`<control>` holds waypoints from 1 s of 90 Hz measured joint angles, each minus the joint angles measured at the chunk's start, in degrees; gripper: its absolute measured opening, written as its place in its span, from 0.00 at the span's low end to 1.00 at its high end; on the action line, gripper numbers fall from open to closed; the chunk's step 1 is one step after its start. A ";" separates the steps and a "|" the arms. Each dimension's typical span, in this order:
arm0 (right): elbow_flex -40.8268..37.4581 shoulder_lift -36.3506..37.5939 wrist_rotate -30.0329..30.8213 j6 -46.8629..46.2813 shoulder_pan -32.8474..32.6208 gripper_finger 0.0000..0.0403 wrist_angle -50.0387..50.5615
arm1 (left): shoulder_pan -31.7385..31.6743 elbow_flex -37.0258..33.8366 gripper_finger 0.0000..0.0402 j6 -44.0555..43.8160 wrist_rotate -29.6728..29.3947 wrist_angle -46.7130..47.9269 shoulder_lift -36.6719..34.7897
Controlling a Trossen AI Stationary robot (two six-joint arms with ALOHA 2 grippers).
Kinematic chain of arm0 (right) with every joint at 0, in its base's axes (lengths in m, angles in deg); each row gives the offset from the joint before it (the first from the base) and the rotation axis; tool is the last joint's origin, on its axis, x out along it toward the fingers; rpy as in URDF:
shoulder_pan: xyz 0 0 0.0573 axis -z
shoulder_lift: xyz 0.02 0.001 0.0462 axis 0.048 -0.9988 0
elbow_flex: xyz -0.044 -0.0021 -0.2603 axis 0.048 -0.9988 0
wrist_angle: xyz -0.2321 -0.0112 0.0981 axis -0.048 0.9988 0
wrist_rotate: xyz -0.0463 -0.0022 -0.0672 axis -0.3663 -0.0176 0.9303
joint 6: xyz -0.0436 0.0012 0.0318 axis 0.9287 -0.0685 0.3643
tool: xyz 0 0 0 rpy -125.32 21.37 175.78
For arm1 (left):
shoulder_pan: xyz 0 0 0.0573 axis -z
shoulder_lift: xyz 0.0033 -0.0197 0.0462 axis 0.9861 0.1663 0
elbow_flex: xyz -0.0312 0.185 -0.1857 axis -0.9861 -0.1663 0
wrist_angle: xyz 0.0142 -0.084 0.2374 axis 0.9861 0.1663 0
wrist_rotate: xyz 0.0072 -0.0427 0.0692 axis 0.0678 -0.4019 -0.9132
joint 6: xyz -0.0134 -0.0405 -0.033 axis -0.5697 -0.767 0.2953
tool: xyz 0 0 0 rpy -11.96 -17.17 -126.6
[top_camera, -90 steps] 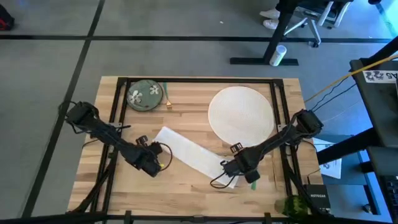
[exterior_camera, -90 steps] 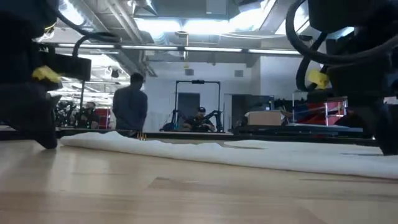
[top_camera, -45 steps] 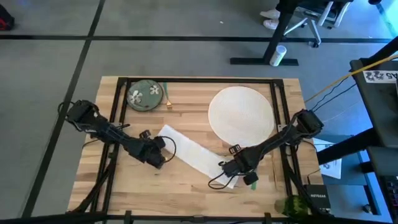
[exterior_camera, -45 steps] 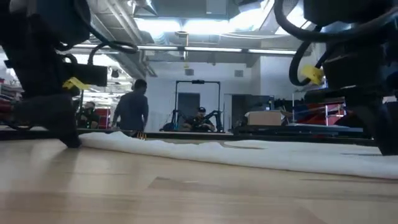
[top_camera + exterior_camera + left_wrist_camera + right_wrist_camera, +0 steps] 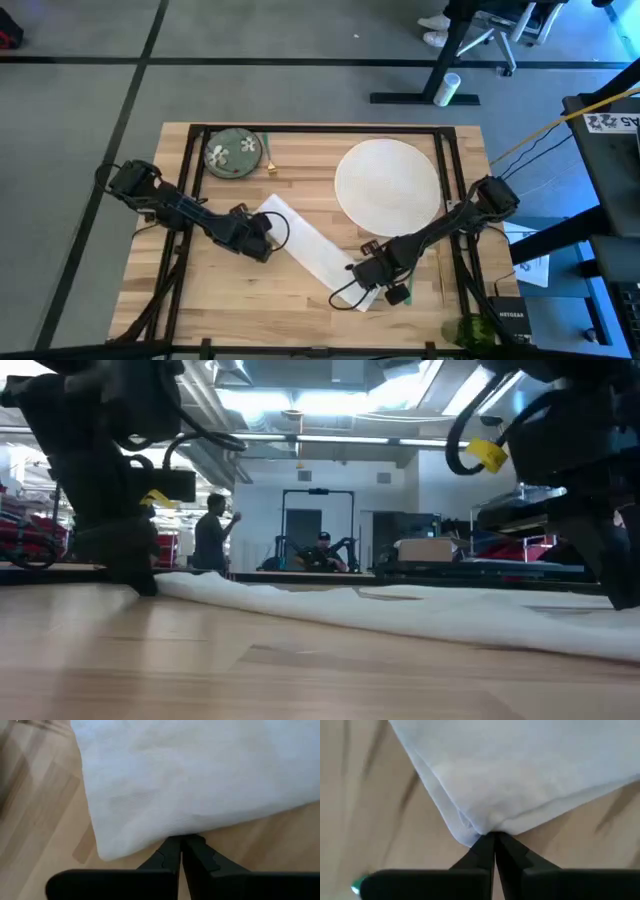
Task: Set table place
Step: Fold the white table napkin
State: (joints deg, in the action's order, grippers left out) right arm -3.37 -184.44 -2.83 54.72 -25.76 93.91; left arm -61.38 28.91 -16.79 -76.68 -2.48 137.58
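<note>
A white napkin (image 5: 310, 245) lies slantwise on the table (image 5: 230, 300), between a small green flowered dish (image 5: 233, 153) at the far left and a large white plate (image 5: 388, 185) at the far right. My left gripper (image 5: 266, 246) is shut, its tips at the napkin's long near-left edge (image 5: 150, 840). At the napkin's near-right corner, my right gripper (image 5: 362, 281) is shut on the cloth. In the low view the napkin (image 5: 400, 615) lies flat along the tabletop. My left gripper touches the napkin's long edge (image 5: 181, 834) near its far-left end with its shut fingertips (image 5: 172, 851), coming low from the table's left. I cannot tell whether cloth is caught between them. The napkin lies on the table there. My right gripper has the napkin's near-right corner (image 5: 487, 827) at its fingertips (image 5: 482, 847), where several folded layers run to a point. The fingers come low from the table's right. The corner stays on or just above the table.
A gold utensil (image 5: 270, 158) lies beside the green dish. A green handle (image 5: 404, 295) shows by my right gripper, and a thin gold piece (image 5: 440, 272) lies near the right frame bar. Something green (image 5: 470, 330) sits at the near right corner. Bare wood lies near left.
My left gripper has moved toward the table's right and far edge, and the napkin's far-left end has moved with it. My right gripper has shifted slightly toward the table's left and near edge, and the napkin's near-right corner has gone with it.
</note>
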 joint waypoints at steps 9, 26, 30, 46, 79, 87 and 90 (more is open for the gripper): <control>0.19 -0.12 -2.14 0.36 -0.07 0.00 -5.57 | -0.95 0.00 0.00 1.45 -0.03 -0.96 0.00; 0.22 -0.12 -4.41 1.70 -0.11 0.00 -14.19 | -3.61 0.04 0.00 5.84 0.23 -2.90 0.00; 0.22 -0.10 -4.25 1.97 -0.11 0.00 -14.44 | -4.37 0.04 0.00 7.09 0.31 -3.72 0.00; 0.17 -0.10 -3.30 2.78 -0.07 0.00 -13.70 | -7.65 0.00 0.00 12.82 0.03 -8.51 0.11; 0.15 -0.10 -3.26 4.38 -0.04 0.00 -13.30 | -12.18 0.32 0.00 25.47 -0.22 -20.29 0.11; 0.15 -0.10 -3.26 4.70 -0.04 0.00 -13.23 | -12.15 1.37 0.00 28.22 -0.08 -20.36 0.11; 0.15 -0.10 -3.23 5.12 -0.02 0.00 -13.22 | -12.05 1.79 0.00 29.09 -0.09 -20.35 0.11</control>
State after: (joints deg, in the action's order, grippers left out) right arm -3.22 -184.54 -6.06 59.85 -25.78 80.69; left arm -73.43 30.70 12.29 -76.77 -22.82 137.69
